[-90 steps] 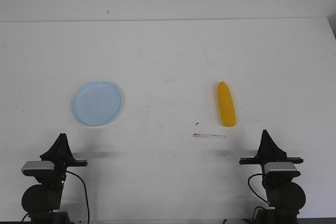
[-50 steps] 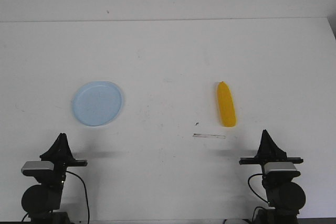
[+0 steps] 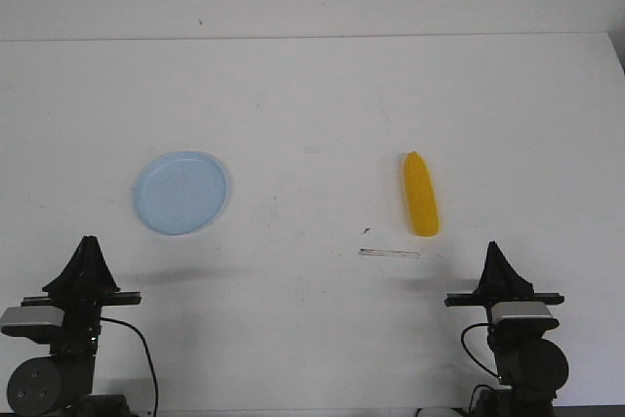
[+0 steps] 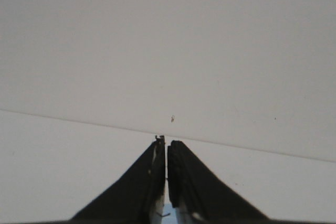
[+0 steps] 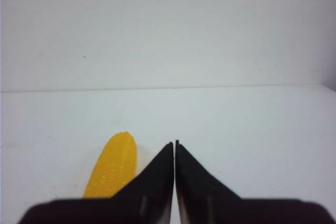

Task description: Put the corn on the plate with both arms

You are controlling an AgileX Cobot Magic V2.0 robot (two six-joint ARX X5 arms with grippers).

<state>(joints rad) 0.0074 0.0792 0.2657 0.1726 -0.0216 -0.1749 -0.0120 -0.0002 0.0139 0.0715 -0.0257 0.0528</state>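
Observation:
The yellow corn lies on the white table right of centre, its tapered end pointing away from me. It also shows in the right wrist view, just beside the fingers. The pale blue plate lies empty at left of centre; a sliver of it shows between the left fingers in the left wrist view. My left gripper is shut and empty, near the front edge, nearer than the plate. My right gripper is shut and empty, nearer than the corn and to its right.
A thin dark strip lies on the table just in front of the corn. The table's far edge meets a white wall.
My left arm has shifted to the left and upward. The right arm, corn and plate have not moved.

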